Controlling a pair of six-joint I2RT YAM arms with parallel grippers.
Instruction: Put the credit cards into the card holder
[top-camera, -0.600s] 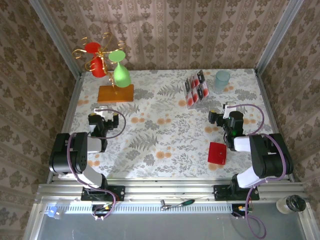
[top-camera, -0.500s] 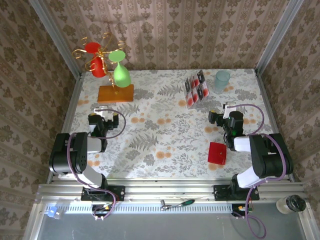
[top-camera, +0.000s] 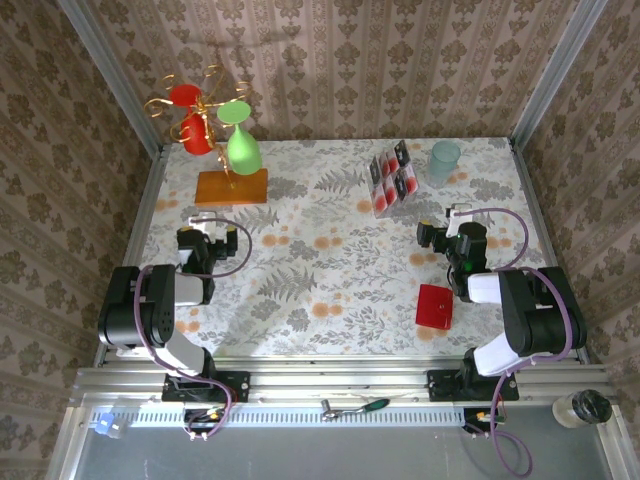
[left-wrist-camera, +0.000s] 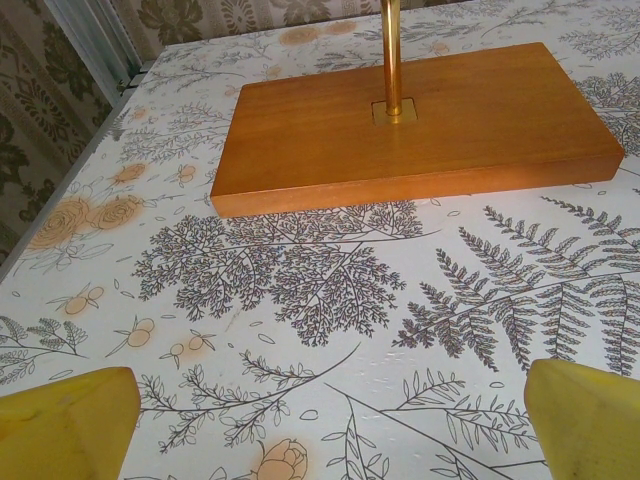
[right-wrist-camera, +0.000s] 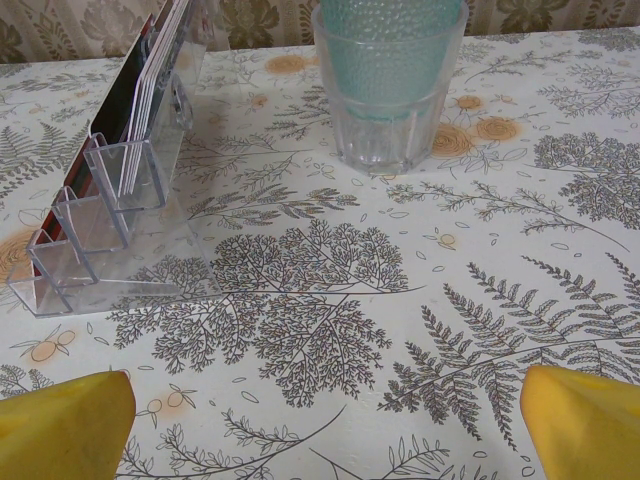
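Change: nothing has shifted since the earlier frame; both arms and every item sit where they were.
Left gripper (top-camera: 203, 228): jaws released and spread wide, nothing between them. In the left wrist view (left-wrist-camera: 320, 425) its yellow fingertips (left-wrist-camera: 62, 425) sit at the two lower corners, over bare table (top-camera: 320, 270).
Ahead of left jaws: wood base (left-wrist-camera: 410, 125), flat on the table and well clear of the fingertips. A gold stem (left-wrist-camera: 392, 50) rises from a square socket in its middle.
Right gripper (top-camera: 458, 220): jaws also released and wide, holding nothing. In the right wrist view (right-wrist-camera: 320, 425) there is only patterned cloth between them.
Ahead of right jaws, to the left: clear stepped rack (right-wrist-camera: 90, 235). The cards (right-wrist-camera: 150, 60) stand on edge in its rear slots, and its front slots hold cards too.
Ahead of right jaws, centre: teal cup (right-wrist-camera: 388, 85), upright, just beside the rack and apart from it.
Cards, top view (top-camera: 392, 178): red marks and black bands show. They lie beyond the right jaws, toward the far edge.
Wallet (top-camera: 434, 305): red, flat on the table. It lies behind the right jaws, just beside the right arm on its left side, well apart from the cards.
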